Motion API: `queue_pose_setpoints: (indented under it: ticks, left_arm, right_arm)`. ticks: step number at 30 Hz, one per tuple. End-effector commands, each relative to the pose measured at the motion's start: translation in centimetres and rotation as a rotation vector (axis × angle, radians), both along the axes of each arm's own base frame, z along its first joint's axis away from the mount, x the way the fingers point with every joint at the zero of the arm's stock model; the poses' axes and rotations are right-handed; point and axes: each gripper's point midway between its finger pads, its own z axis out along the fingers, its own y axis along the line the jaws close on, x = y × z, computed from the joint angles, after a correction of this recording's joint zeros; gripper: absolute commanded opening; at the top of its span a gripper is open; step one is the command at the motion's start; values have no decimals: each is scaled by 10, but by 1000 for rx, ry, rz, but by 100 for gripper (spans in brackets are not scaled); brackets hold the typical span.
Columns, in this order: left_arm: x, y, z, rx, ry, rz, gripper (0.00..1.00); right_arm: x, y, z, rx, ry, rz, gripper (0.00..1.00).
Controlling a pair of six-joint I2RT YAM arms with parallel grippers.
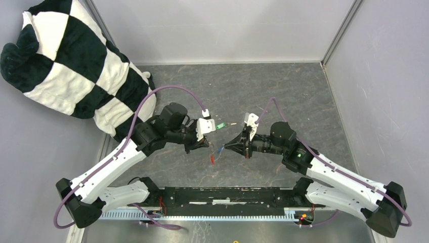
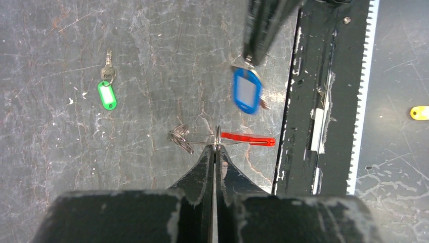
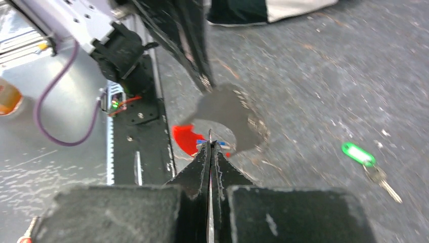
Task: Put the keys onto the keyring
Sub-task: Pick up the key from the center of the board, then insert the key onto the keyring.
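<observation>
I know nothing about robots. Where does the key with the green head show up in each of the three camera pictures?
Top external: the green key is near the middle of the picture.
Left wrist: upper left, lying apart from everything else.
Right wrist: far right, a little below mid-height.
Shared landmark: the red tag, near the middle in every view.

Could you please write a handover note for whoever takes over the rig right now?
The left gripper is shut on the keyring, its red tag alongside.
The right gripper is shut on the blue key, near the ring but apart.
The green key lies free on the table.
Done: ring and blue key in hand; no key looks threaded.
Left: thread the blue key, then fetch and thread the green one.
</observation>
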Motion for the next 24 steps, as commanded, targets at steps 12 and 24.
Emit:
queue_pose_setpoints:
  ticks: [12, 24]
  left_arm:
    - [8, -8, 18, -61, -13, 45, 2]
    - [5, -6, 19, -72, -15, 47, 2]
  right_arm:
    - [-10, 50, 46, 39, -2, 28, 0]
    - [6, 51, 46, 26, -19, -114, 0]
